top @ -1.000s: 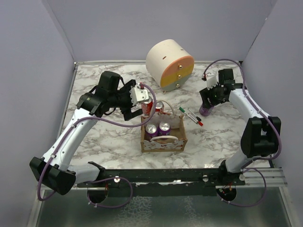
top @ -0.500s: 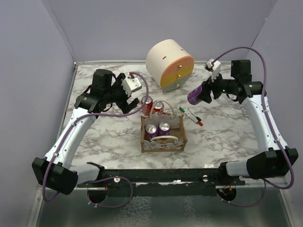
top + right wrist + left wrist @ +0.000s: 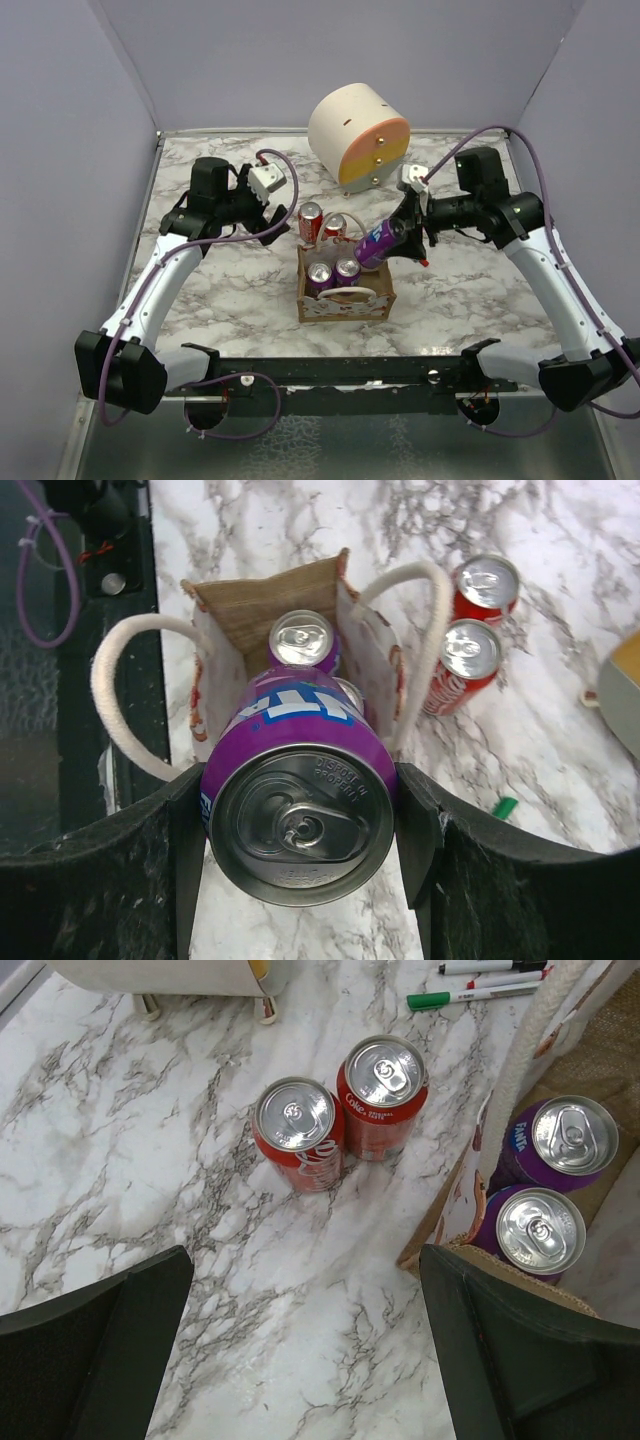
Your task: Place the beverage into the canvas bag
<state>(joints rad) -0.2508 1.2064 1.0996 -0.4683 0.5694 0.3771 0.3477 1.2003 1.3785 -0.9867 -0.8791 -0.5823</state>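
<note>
The canvas bag [image 3: 345, 303] stands open on the table [image 3: 220, 300], holding two upright purple cans [image 3: 573, 1135]. The right gripper [image 3: 392, 233] is clamped on a third purple can [image 3: 300, 800], tilted just over the bag's far right corner. Half a second ago that can hung well off to the right, beyond the markers [image 3: 405, 243]; it has since swung in over them to the bag. The left gripper [image 3: 300, 1260] hovers with its jaws spread and has drawn back slightly from the two red cola cans [image 3: 311, 222] beside the bag's far side. The round drawer box [image 3: 360, 135] sits behind.
</note>
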